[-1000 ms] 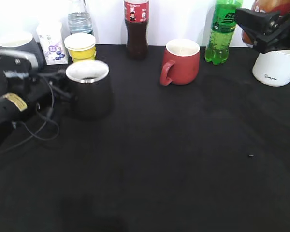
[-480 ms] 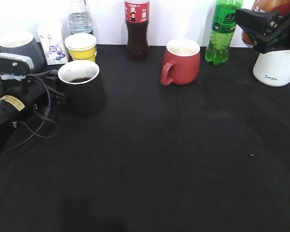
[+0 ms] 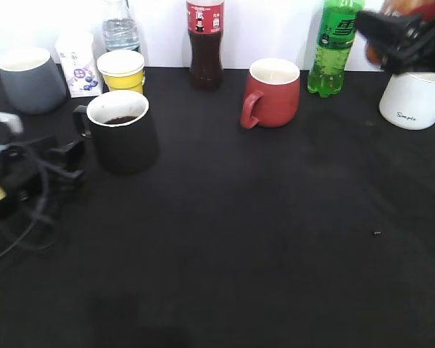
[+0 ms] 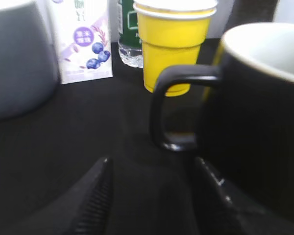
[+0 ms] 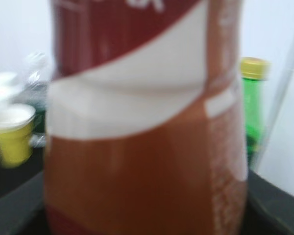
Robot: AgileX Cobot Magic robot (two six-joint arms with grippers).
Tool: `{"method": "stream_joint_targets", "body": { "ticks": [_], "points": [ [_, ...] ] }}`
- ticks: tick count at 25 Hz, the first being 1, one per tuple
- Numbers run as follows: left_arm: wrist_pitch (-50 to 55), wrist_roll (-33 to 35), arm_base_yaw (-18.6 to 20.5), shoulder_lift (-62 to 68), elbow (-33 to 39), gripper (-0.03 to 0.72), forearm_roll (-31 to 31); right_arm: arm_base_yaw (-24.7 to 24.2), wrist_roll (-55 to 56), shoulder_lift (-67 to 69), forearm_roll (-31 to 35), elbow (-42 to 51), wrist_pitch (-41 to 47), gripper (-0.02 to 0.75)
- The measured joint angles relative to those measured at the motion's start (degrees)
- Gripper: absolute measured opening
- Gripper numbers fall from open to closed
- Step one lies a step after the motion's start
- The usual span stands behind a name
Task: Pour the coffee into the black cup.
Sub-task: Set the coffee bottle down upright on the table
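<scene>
The black cup [image 3: 122, 134] stands upright at the left of the black table, handle to the left, with dark liquid inside. In the left wrist view it [image 4: 257, 117] fills the right side. My left gripper [image 3: 67, 158] is open and empty, a little left of the handle and apart from it; its two jaws [image 4: 152, 169] show at the bottom of the wrist view. My right gripper [image 3: 397, 40] is at the top right, shut on the coffee bottle [image 3: 400, 7], held above the white mug. The bottle [image 5: 147, 161] fills the right wrist view between the jaws.
Along the back stand a grey mug [image 3: 30, 78], a blueberry carton [image 3: 76, 64], a yellow paper cup [image 3: 121, 70], a water bottle [image 3: 119, 25], a cola bottle [image 3: 204, 43], a red mug [image 3: 274, 93], a green bottle [image 3: 335, 47] and a white mug [image 3: 415, 100].
The black cup was set down on the table. My left gripper let go of its handle and drew back to the left and front. The right gripper shifted only slightly.
</scene>
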Motion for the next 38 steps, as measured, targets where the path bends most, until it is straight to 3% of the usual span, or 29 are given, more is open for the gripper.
{"method": "stream_joint_targets", "body": {
  "ticks": [3,7,18,23,27,35,38],
  "points": [
    [0.05,0.00,0.00,-6.33,4.86,0.400,0.00,0.00,-1.78,4.81,10.06,-0.04,3.71,0.532],
    [-0.02,0.00,0.00,-11.66,6.45,0.400,0.23,0.00,-8.91,14.41,11.53,-0.04,3.38,0.532],
    [-0.02,0.00,0.00,-11.87,6.45,0.400,2.60,0.00,-17.36,30.52,17.22,-0.11,-11.04,0.532],
    [-0.02,0.00,0.00,-11.87,6.45,0.400,2.64,0.00,-18.33,31.69,17.57,-0.23,-12.59,0.532],
    [-0.02,0.00,0.00,-11.87,6.45,0.400,2.67,0.00,-17.35,31.73,16.17,-0.23,-11.71,0.603],
    [0.03,0.00,0.00,-11.87,6.45,0.400,2.83,0.00,-16.86,25.86,16.83,1.52,-5.22,0.601],
    [0.03,0.00,0.00,-13.61,6.45,0.400,2.83,0.00,-16.86,23.84,16.83,6.44,-5.14,0.599]
  ]
}}
